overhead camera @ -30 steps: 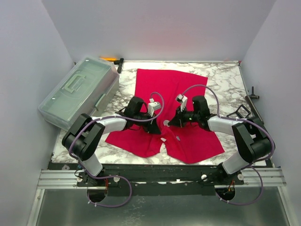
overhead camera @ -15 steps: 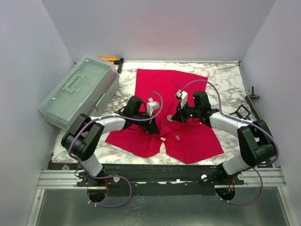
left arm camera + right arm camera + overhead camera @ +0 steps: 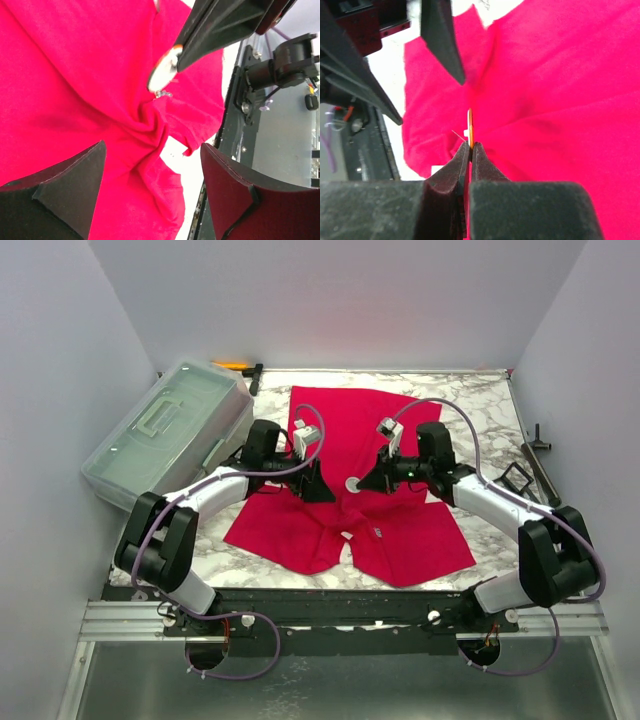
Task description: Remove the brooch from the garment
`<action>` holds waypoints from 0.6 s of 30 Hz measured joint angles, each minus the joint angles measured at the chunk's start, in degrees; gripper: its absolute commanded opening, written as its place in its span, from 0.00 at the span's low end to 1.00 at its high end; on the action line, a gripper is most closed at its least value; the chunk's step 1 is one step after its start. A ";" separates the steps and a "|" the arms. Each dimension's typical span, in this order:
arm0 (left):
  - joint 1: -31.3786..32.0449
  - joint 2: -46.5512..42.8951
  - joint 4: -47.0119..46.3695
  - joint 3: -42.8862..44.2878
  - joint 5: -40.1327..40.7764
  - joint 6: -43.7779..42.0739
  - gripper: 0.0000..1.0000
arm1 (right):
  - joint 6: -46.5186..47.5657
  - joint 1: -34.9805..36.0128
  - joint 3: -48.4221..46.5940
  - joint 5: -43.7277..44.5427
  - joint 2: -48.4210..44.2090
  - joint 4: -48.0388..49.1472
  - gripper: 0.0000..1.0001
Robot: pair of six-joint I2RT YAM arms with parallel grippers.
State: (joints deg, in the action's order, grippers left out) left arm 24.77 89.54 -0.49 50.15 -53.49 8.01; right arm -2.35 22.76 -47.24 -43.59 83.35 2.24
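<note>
The garment [image 3: 350, 425] is a bright red T-shirt spread on the marble table [image 3: 485, 410]. My right gripper [image 3: 366, 482] is shut on the brooch [image 3: 352, 484], a small round white disc with an orange rim. The right wrist view shows the brooch [image 3: 470, 125] edge-on between my right gripper's [image 3: 470, 145] tips. In the left wrist view the brooch [image 3: 162, 74] hangs just above a pucker of cloth [image 3: 152, 120]; I cannot tell whether its pin still goes through. My left gripper [image 3: 318, 487] stands open over the garment [image 3: 75, 75], and my left gripper [image 3: 152, 150] has nothing between its jaws.
A translucent lidded plastic box [image 3: 170, 435] stands along the table's left side. A yellow-handled tool [image 3: 235, 365] lies at the back left. Black fittings [image 3: 515, 478] sit at the right edge. The metal frame [image 3: 340, 615] runs along the near edge.
My left gripper has opened, let go of the cloth and drawn back toward the far left. My right gripper has risen a little with the brooch still in it.
</note>
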 measured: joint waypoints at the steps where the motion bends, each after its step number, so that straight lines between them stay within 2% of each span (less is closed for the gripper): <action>1: -0.24 -0.17 0.61 0.83 -0.35 -0.13 0.78 | -1.29 -0.02 0.07 -1.46 -0.42 0.42 0.01; 5: -0.33 -1.16 2.43 3.85 -3.65 0.07 0.70 | -6.08 -0.31 0.85 -7.89 -1.55 3.10 0.01; 7: -0.33 -1.86 2.51 3.98 -5.64 0.81 0.57 | -8.55 -0.37 1.40 -11.43 -1.62 4.79 0.01; 10: -0.28 -2.03 2.49 4.15 -8.04 2.05 0.45 | -12.39 -0.37 2.45 -15.34 -1.60 7.34 0.01; 14: 0.02 -2.03 2.29 4.15 -10.49 3.61 0.38 | -16.41 -0.37 3.26 -18.99 -1.60 10.23 0.01; 18: 0.11 -2.03 1.62 4.13 -11.80 5.03 0.36 | -19.21 -0.37 3.98 -21.44 -1.60 13.00 0.01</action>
State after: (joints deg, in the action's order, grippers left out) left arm 24.88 87.50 1.13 54.28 -65.30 13.04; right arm -21.56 22.39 -43.27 -65.04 81.76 15.25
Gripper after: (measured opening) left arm 0.371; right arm 0.012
